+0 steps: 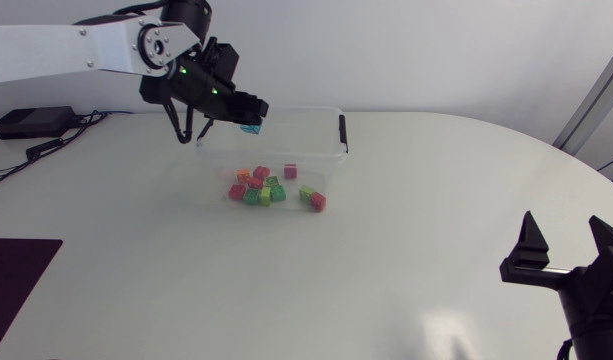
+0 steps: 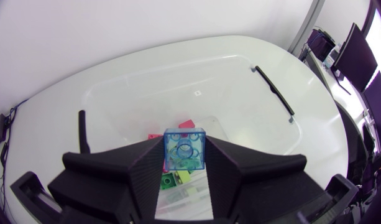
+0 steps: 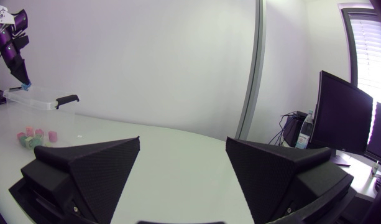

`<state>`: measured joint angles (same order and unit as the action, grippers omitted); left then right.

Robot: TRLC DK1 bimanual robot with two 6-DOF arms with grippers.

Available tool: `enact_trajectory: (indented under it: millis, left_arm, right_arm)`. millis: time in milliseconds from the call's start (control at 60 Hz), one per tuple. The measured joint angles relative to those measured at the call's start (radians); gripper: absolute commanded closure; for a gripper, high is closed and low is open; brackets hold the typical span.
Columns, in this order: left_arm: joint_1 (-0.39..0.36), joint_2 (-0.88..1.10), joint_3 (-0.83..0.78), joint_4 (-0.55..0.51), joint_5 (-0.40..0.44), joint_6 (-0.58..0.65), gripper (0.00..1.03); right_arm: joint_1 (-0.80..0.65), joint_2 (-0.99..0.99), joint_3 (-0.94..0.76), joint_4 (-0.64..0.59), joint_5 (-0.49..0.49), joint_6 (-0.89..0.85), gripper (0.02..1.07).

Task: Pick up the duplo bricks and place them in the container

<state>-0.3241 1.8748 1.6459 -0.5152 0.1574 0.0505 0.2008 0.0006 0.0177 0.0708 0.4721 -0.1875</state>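
A translucent blue brick [image 2: 184,149] is clamped between the black fingers of my left gripper [image 2: 184,163], which is shut on it. In the head view that gripper [image 1: 249,117] hangs above the back left part of the clear plastic container [image 1: 321,150], with the blue brick [image 1: 251,128] at its tip. Several red, pink, green and yellow bricks [image 1: 270,188] lie on the container's floor; some bricks [image 2: 173,179] show under the held one. My right gripper [image 1: 566,250] stands open and empty at the table's near right, far from the container. In its own view the right gripper [image 3: 184,171] holds nothing.
The container has a black handle [image 1: 342,133] on its right rim and another one [image 2: 82,130] on the left. From the right wrist view the container [image 3: 35,99] and my left arm [image 3: 10,46] are far across the white table [image 1: 436,200].
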Motion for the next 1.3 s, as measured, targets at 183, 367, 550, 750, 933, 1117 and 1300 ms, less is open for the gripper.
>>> enact_trajectory:
  millis: [183, 367, 550, 750, 933, 1117, 1300]
  left_arm:
    - [-0.035, 0.156, 0.117, 0.016, 0.018, -0.010, 0.53]
    - [-0.034, 0.174, 0.122, 0.016, 0.018, -0.011, 0.05]
    - [-0.023, 0.007, 0.010, 0.070, -0.005, -0.010, 0.05]
    - [0.040, -0.348, -0.211, 0.160, -0.089, -0.002, 0.05]
    - [0.210, -0.567, -0.467, 0.282, -0.103, 0.061, 0.05]
    - [0.362, -0.728, -0.727, 0.403, -0.104, 0.131, 0.05]
    - [0.482, -0.918, -0.943, 0.532, -0.102, 0.191, 0.05]
  right_arm:
    - [0.000, 0.000, 0.000, 0.000, 0.000, 0.000, 0.07]
    - [0.000, 0.000, 0.000, 0.000, 0.000, 0.000, 0.07]
    - [0.000, 0.000, 0.000, 0.000, 0.000, 0.000, 0.07]
    - [0.000, 0.000, 0.000, 0.000, 0.000, 0.000, 0.07]
    - [0.000, 0.000, 0.000, 0.000, 0.000, 0.000, 0.07]
    - [0.000, 0.000, 0.000, 0.000, 0.000, 0.000, 0.07]
    - [0.000, 0.000, 0.000, 0.000, 0.000, 0.000, 0.07]
